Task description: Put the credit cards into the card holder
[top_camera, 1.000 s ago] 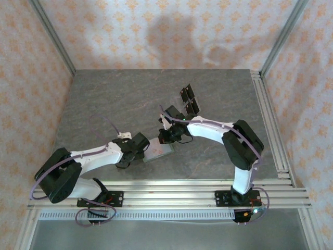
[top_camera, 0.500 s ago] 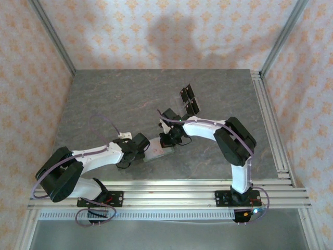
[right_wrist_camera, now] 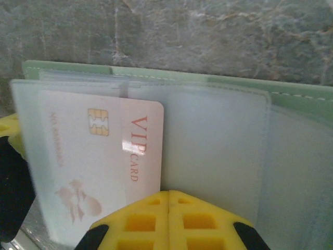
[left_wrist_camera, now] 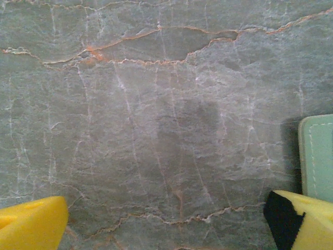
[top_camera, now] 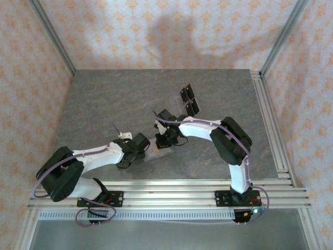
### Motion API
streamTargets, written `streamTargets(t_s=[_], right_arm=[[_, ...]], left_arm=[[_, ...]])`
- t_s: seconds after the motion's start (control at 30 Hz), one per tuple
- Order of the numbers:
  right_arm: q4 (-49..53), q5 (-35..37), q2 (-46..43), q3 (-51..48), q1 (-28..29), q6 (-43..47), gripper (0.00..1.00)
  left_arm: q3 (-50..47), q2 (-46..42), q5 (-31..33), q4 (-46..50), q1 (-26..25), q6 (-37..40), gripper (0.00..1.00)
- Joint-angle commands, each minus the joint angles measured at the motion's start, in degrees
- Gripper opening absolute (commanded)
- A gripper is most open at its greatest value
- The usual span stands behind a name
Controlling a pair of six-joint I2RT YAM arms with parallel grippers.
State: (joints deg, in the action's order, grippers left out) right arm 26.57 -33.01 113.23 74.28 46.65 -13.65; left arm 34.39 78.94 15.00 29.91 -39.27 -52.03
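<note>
- Two arms meet near the middle of the grey marbled stone bench point(top_camera: 104, 104), with the soft pale sage-green folding card holder point(top_camera: 160, 152) lying between their tips.
- Left claw point(left_wrist_camera: 165, 219): yellow fingers point(left_wrist_camera: 31, 221) stand wide apart and hold nothing, with bare bench between them.
- In the left wrist view, the card holder's stitched green edge point(left_wrist_camera: 318, 156) sits at the right, just above the right-hand finger. Cannot tell whether they touch.
- Right claw point(right_wrist_camera: 169, 200): yellow fingertips are pressed together with no gap, low over the open card holder point(right_wrist_camera: 302, 104).
- The card holder lies spread open and flat on the bench, with its clear plastic sleeves point(right_wrist_camera: 218, 151) facing up.
- A pale pink rectangular credit card point(right_wrist_camera: 104, 156) with a gold chip and "VIP CARD" lettering sits in the left part of the holder.
- Its left portion looks hazed under a sleeve. The strip with the lettering looks bare.
- The card's lower edge runs behind the right claw's fingertips. Cannot tell whether they pinch it.
- A black rack with two compartments stands on the bench just beyond the right claw, apart from the card holder.
</note>
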Motion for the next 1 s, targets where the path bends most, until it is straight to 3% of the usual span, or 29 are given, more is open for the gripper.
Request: streamTargets(t_s=[0.0,0.23,0.7,0.97], right_arm=[[-0.04,-1.3,0.76,1.72,0.89,-1.19,0.02],[-0.99,-2.3,0.85,2.14,1.16,-2.24,0.02],[-3.27,-6.87,2.79,3.52,2.3,-3.72,0.02],[-4.4,-0.2,-1.34,-1.92,0.52,-4.58,0.09]], left_arm=[[-1.08,0.54,0.6,0.14,-0.1,0.08,1.0],[-0.21,-1.67,4.49,6.09,-0.12,-2.2,1.0],[-0.48,2.93,2.45,1.61,-0.15,-1.26,1.0],[0.83,4.17,3.35,0.69,0.21,0.76,1.0]])
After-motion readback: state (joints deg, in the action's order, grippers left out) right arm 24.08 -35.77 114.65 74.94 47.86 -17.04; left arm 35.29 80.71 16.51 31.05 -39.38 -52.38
